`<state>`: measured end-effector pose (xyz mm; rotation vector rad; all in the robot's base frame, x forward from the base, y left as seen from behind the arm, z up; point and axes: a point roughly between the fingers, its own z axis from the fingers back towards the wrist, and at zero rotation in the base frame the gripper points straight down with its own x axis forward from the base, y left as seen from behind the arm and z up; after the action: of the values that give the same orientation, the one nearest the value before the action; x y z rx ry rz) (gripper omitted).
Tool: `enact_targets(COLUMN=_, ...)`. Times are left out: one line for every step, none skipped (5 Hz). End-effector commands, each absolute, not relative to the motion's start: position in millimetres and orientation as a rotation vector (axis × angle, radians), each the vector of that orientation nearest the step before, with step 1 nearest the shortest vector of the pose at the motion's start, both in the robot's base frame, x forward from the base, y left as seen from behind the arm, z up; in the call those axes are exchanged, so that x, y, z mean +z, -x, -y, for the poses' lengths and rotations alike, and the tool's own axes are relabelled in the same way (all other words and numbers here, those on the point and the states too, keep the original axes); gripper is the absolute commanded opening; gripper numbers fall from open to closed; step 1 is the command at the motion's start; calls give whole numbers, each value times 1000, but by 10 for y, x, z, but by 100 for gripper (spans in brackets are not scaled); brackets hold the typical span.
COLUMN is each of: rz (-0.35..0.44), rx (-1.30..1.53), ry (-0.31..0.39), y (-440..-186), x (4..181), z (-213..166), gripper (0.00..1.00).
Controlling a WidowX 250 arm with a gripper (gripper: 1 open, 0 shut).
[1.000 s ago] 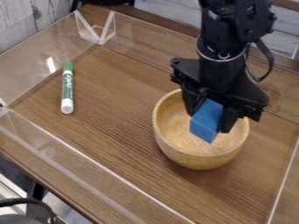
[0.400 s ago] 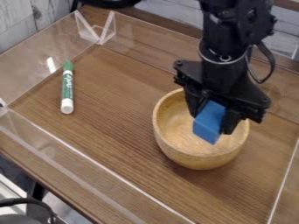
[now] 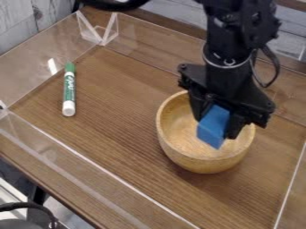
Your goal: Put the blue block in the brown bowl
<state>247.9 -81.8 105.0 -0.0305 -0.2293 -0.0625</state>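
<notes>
- End effector is clamped on the block, pointing steeply down over the bowl.
- Block hangs inside the bowl's rim, lower end close to the bowl floor; cannot tell whether it touches the wood.
- Bowl sits toward the right edge of the counter, nearer the front than the back.
- Progress, as I judge it: pickup and carry are done and the block is over the target. Left: release the block, then lift the arm clear.
- Block: bright blue, matte, plain rectangular brick with sharp edges; looks rigid.
- Bowl: light-brown wood, round, thick rim, faint grain on the inside.
- Counter: dark wood-grain surface, fenced by low clear plastic walls.
- Marker, green and white, lies near the left edge, well apart from the bowl.
- End effector is black, with broad angular fingers either side of the block.
</notes>
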Motion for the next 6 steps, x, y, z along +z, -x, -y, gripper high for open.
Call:
enact_targets(rz=263, rx=-53, ry=41, y=-2541, x=1114, z=802, gripper=0)
enact_targets(rz=261, rx=-49, ry=43, y=-2546, x=1112, z=795, gripper=0)
enact_targets(rz=258, rx=-45, ry=44, y=-2552, x=1110, z=787, gripper=0)
enact_targets(rz=256, rx=-42, ry=46, y=-2558, x=1107, z=783, gripper=0)
enact_targets(rz=254, rx=-39, ry=49, y=-2564, x=1105, z=778, gripper=0)
enact_targets(rz=252, rx=-36, ry=52, y=-2571, x=1105, z=776, gripper=0)
